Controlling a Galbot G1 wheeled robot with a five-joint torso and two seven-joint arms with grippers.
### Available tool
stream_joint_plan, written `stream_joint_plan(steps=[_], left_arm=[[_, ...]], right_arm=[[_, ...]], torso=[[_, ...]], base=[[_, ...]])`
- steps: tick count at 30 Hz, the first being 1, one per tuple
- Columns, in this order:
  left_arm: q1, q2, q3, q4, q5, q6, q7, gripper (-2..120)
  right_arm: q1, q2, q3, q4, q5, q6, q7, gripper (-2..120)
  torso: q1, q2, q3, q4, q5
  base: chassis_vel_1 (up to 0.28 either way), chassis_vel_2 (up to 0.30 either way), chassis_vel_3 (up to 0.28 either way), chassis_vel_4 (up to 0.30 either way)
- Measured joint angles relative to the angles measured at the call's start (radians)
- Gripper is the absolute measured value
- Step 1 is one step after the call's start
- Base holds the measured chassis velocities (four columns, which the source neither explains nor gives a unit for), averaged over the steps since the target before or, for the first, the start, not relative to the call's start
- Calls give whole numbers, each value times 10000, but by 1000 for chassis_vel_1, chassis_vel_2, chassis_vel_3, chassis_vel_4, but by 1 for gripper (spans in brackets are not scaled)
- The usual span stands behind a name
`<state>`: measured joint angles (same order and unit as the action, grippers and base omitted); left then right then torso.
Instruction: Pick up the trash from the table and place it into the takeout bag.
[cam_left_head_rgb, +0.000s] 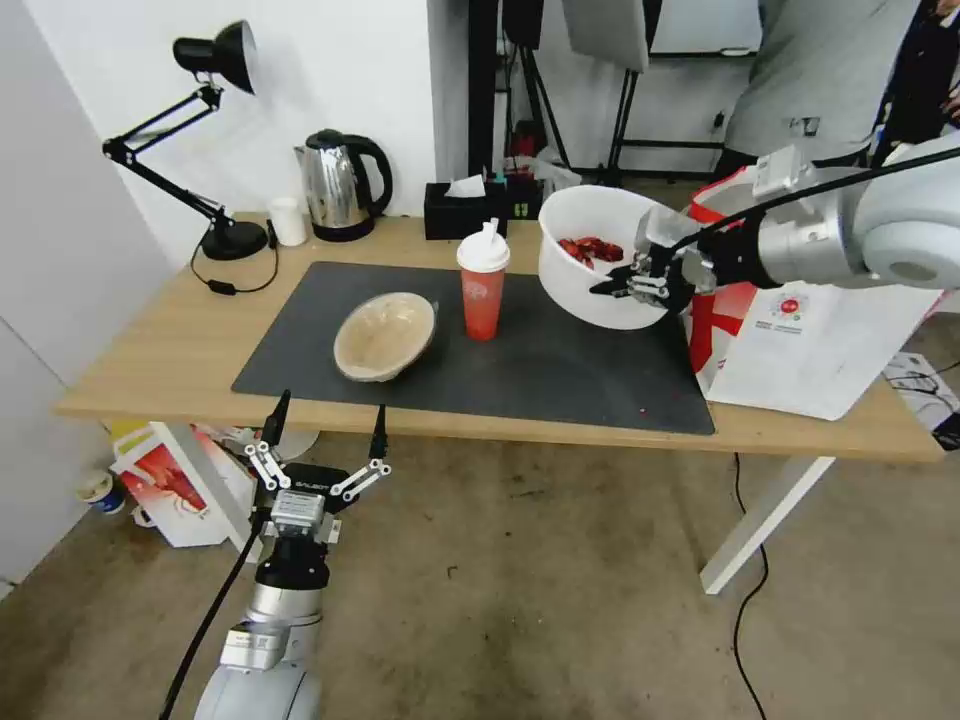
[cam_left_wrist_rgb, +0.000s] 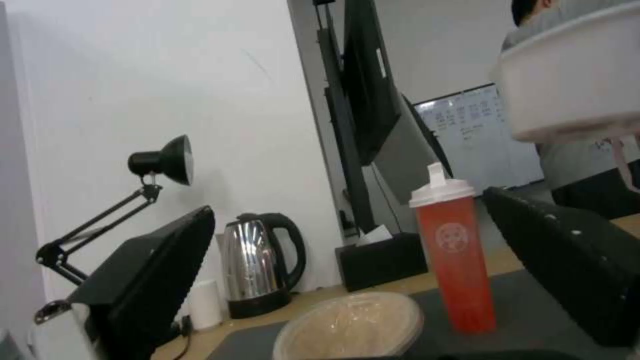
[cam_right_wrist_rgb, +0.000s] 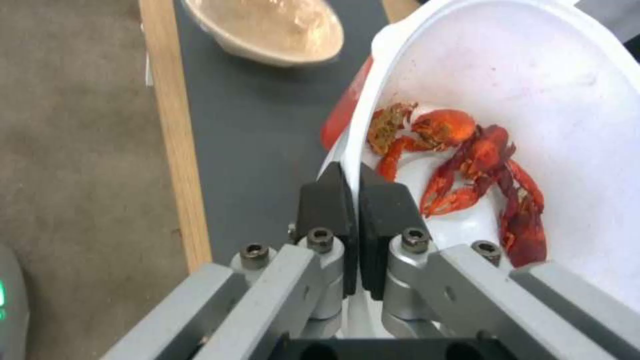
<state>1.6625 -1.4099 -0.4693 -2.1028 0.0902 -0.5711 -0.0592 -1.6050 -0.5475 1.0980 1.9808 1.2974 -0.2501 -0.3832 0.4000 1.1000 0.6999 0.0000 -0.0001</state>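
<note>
My right gripper (cam_left_head_rgb: 622, 287) pinches the white bowl (cam_left_head_rgb: 590, 255) by its rim, tilted above the table (cam_left_head_rgb: 150, 350) beside the takeout bag (cam_left_head_rgb: 810, 350) for transfer; my left gripper (cam_left_head_rgb: 325, 435) waits open.

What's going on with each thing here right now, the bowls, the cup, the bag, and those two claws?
White bowl: lifted off the table, tilted, red scraps inside, rim pinched by the right claw.
Right claw: shut on the white bowl's rim.
Left claw: open, raised in front of the table's front edge.
Red cup: upright on the mat, lid on.
Tan bowl: on the mat, tilted.
Bag: standing on the table's right end.
</note>
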Motion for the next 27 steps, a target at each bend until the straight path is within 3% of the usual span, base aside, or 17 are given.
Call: stream_joint_plan(steps=[14,27], left_arm=[[54,95,-42,174,-24,-199,18,100],[-71,128,-47,315,-62,-211,19,100]], right_arm=[[537,-440,243,-567,365,-14,-212,0],[733,-179,285,-1639,-177,9,-845,0]], torso=[[0,0,0,1,-1],[0,0,0,0,1]], base=[[0,0,0,0],[0,0,0,0]])
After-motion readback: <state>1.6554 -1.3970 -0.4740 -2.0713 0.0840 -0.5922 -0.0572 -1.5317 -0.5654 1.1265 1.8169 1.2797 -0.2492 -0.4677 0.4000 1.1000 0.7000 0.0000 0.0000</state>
